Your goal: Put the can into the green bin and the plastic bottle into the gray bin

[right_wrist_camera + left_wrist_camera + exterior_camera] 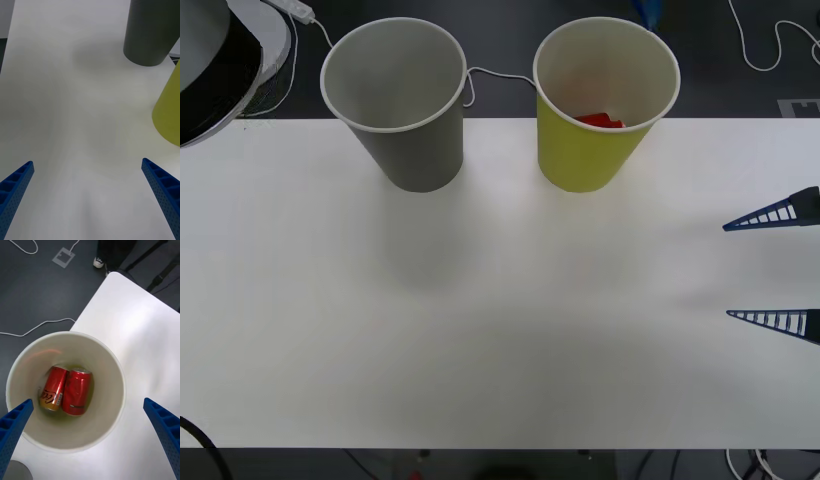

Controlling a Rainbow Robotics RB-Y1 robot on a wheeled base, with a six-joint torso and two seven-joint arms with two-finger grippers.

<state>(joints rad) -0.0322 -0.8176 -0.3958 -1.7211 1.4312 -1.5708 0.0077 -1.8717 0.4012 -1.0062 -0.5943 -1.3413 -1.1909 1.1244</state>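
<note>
The left gripper [88, 435] hung directly above the green bin [112, 363], its two blue fingers [13, 427] spread wide apart and holding nothing. Looking down from that wrist, the bin's pale inside held two red cans lying side by side on the bottom, touching each other: one can [77, 392] with a silver end turned toward the rim, and a second can [53, 388] beside it with dark lettering on an orange-yellow band. The bin stood near a corner of the white table [150, 333], with dark floor and a white cable [33, 328] beyond the edge.

The right gripper [775, 268] sat low over the right edge of the table, well apart from both bins, its ribbed blue fingers [770, 214] open and empty.

From the front, the green bin [590, 150] stood upright at the far side of the table [480, 330], a patch of red showing inside it. The gray bin [405, 120] stood upright to its left, near but not touching. Its visible inner wall was bare; its bottom could not be seen.
</note>
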